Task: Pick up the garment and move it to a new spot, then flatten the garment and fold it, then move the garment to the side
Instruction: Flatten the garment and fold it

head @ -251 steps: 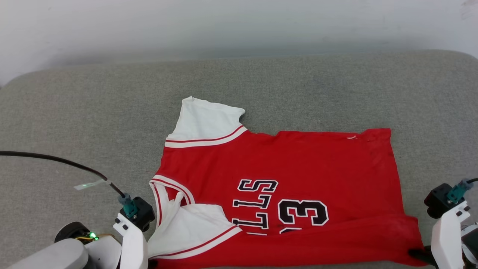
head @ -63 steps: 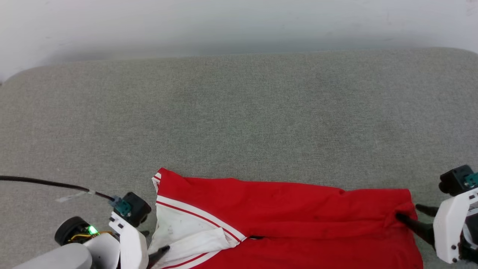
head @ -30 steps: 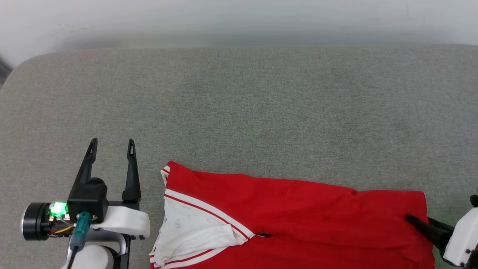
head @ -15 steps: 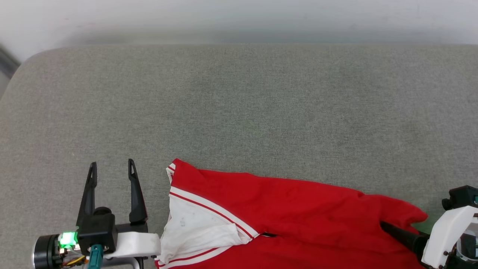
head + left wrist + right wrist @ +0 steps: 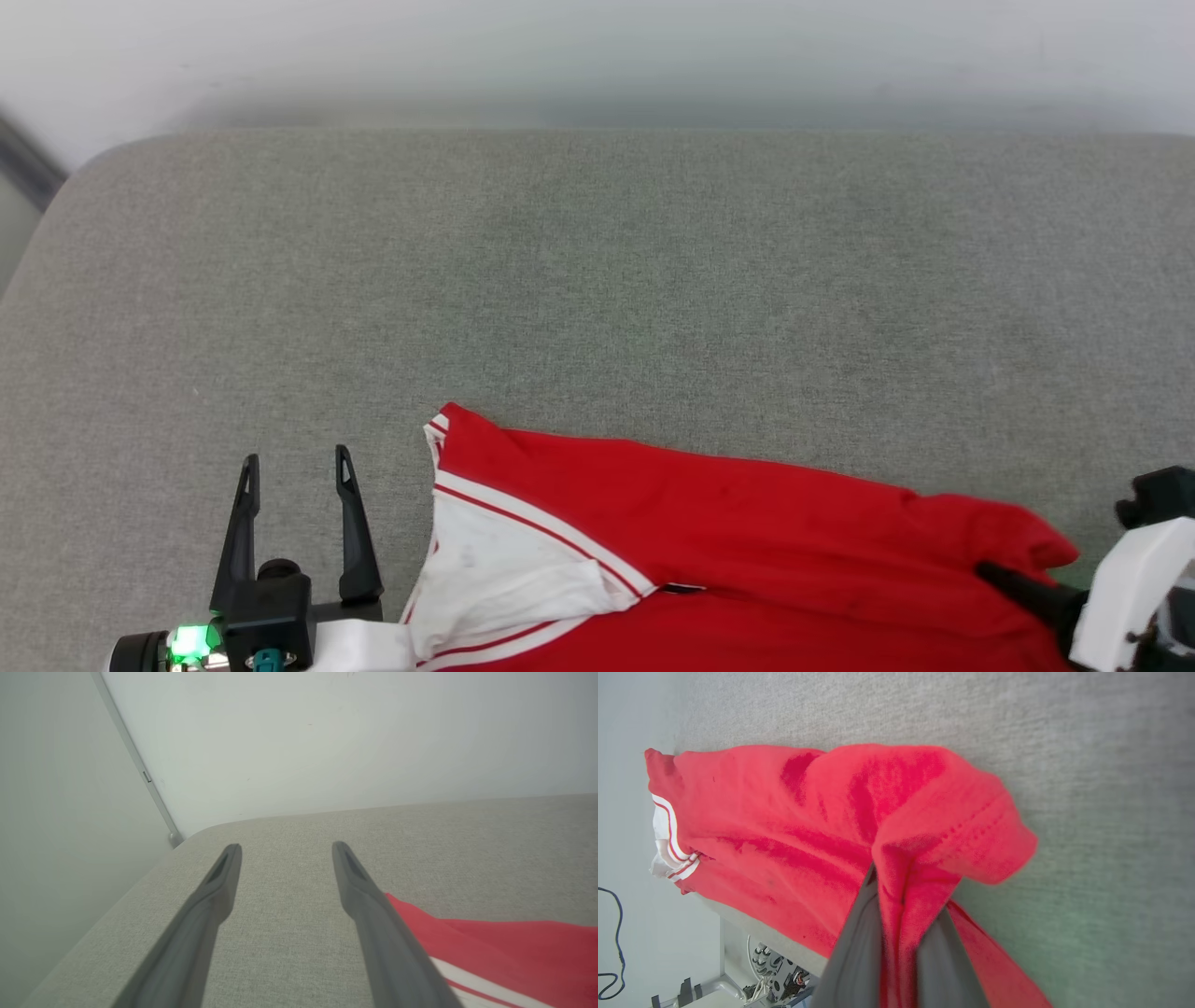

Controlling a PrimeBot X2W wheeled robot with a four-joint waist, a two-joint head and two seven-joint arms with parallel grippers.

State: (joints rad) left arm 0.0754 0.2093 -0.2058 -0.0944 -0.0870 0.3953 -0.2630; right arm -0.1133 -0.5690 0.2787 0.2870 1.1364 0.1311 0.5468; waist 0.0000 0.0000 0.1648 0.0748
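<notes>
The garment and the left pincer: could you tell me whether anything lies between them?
Nothing visible does; bare grey cushion lies between the left pincer and the garment. The right pincer grips its far end.

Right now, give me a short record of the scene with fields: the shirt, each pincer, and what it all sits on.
garment: red, with a white sleeve and striped trim; folded over, lying on the near part of the surface
left pincer: open, empty, beside the sleeve end
right pincer: shut on the garment's bunched red corner at the opposite end
surface: grey fabric pad, with a pale wall behind
</notes>
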